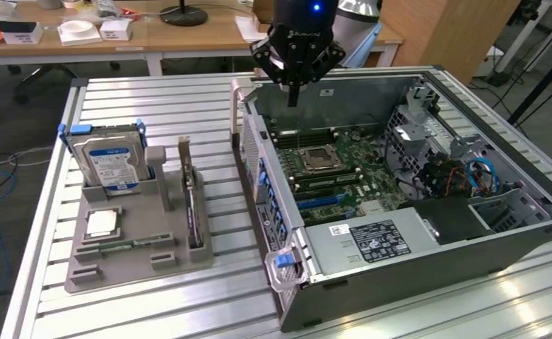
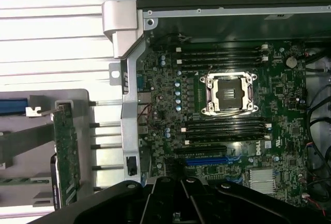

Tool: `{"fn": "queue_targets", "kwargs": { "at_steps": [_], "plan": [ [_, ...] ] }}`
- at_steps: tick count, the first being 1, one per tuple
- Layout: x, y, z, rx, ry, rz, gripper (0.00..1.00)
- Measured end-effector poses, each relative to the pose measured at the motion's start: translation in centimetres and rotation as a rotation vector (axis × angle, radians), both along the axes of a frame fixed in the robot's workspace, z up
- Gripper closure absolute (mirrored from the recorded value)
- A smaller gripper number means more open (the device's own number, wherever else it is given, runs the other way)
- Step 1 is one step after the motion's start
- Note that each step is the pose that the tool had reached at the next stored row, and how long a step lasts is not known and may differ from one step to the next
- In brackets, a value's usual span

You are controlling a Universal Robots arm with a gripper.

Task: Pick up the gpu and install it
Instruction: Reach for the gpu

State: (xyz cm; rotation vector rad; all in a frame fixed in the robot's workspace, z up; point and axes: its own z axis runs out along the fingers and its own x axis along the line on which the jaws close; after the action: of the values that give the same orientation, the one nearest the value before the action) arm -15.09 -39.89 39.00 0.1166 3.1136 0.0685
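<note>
Pincer (image 1: 292,97) closed and empty above the computer case (image 1: 379,289); gpu (image 1: 194,206) seated in the holder (image 1: 162,236).

We find the pincer fingers pressed together with nothing between them. They point down over the motherboard in the case, near its blue slot. The case lies open on the half of the counter at the exterior view's right, exposing the motherboard (image 1: 351,166) and its processor socket (image 1: 315,159). We locate the gpu well apart from the pincer. It stands on its long edge in a slot of the grey holder, near the counter edge at the exterior view's left and just beside the case. A hard drive (image 1: 111,161) stands upright in the same holder, on the side of the gpu away from the case.
</note>
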Motion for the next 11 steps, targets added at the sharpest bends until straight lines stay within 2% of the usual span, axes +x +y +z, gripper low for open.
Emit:
{"fn": "queue_targets", "kwargs": {
  "at_steps": [11],
  "plan": [
    [-0.78, 0.0, -0.19, 0.0, 0.0, 0.0, 0.89]
  ]
}}
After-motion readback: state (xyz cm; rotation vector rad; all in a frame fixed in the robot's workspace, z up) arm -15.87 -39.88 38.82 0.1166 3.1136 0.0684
